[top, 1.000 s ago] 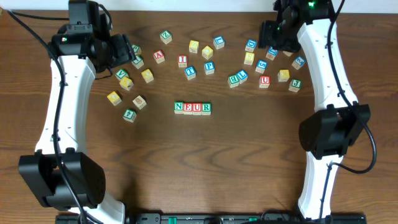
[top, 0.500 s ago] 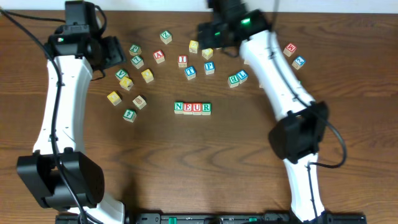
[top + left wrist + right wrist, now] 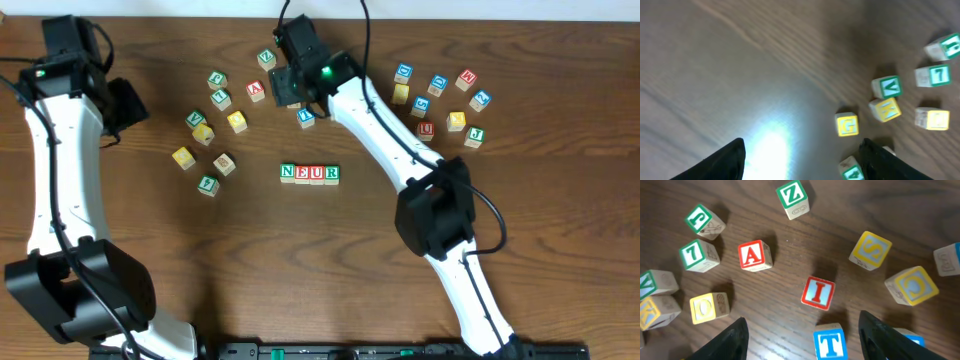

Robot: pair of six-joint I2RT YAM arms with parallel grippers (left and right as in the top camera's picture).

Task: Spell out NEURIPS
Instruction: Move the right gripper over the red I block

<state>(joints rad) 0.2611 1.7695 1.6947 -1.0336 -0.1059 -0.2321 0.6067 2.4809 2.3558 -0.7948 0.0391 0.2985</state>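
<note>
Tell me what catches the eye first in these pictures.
A tidy row of cubes reading NEUR sits mid-table, loose letter cubes scattered beyond it. The right arm stretches across, its open right hand hovering above the red I cube.

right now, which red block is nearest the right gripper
The red I block, just ahead of the right gripper, above the blue T; the red A lies farther off left.

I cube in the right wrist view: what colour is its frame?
The I cube is red-framed; right wrist view shows it best.
</note>
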